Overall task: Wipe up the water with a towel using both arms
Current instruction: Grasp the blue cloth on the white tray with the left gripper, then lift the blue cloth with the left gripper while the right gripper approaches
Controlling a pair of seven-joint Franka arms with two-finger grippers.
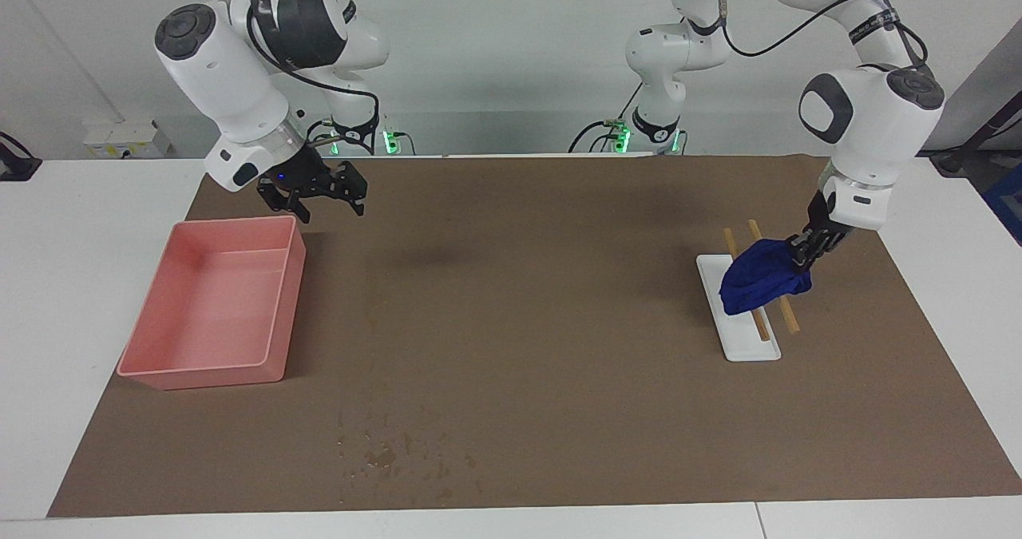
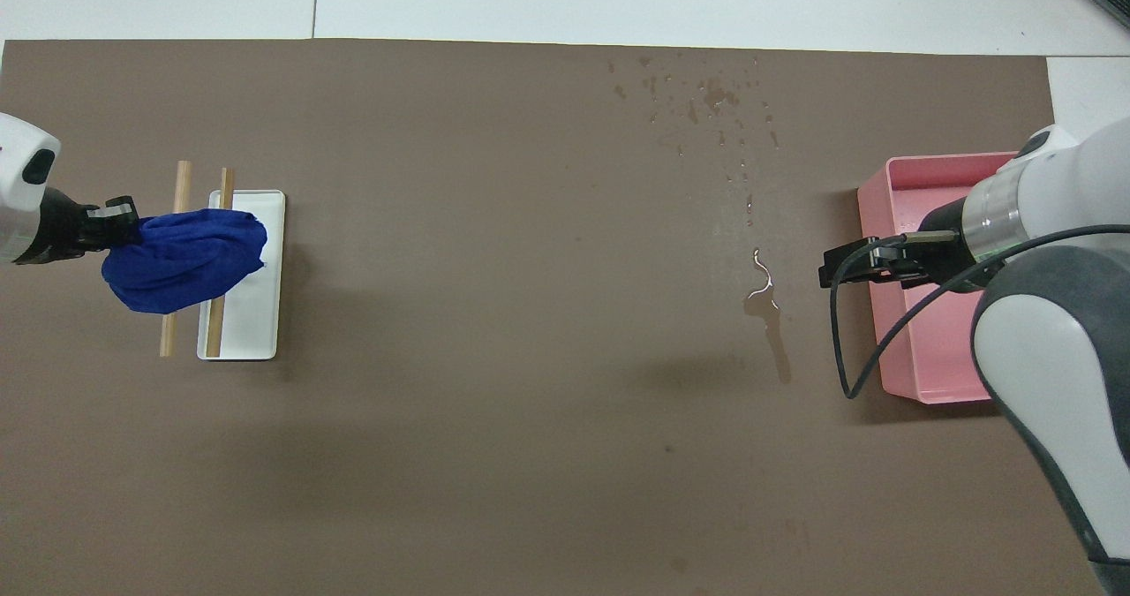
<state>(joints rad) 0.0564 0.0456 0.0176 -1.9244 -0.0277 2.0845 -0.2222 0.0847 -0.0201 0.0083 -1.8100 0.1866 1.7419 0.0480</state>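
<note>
The deep blue towel (image 1: 760, 282) (image 2: 181, 257) lies bunched on two wooden sticks (image 1: 786, 312) across a white tray (image 1: 742, 343) (image 2: 256, 331) toward the left arm's end of the table. My left gripper (image 1: 801, 256) (image 2: 119, 225) is shut on the towel's edge that faces away from the tray. Water shows as drops (image 1: 391, 453) (image 2: 706, 101) near the table edge farthest from the robots, and as a streak (image 2: 766, 309) nearer to them. My right gripper (image 1: 318, 200) (image 2: 839, 265) hangs open above the mat, beside the pink bin's side that faces the table's middle.
A pink plastic bin (image 1: 172, 346) (image 2: 927, 375) stands toward the right arm's end of the table. A brown mat (image 1: 519, 307) covers the table, with white tabletop around it.
</note>
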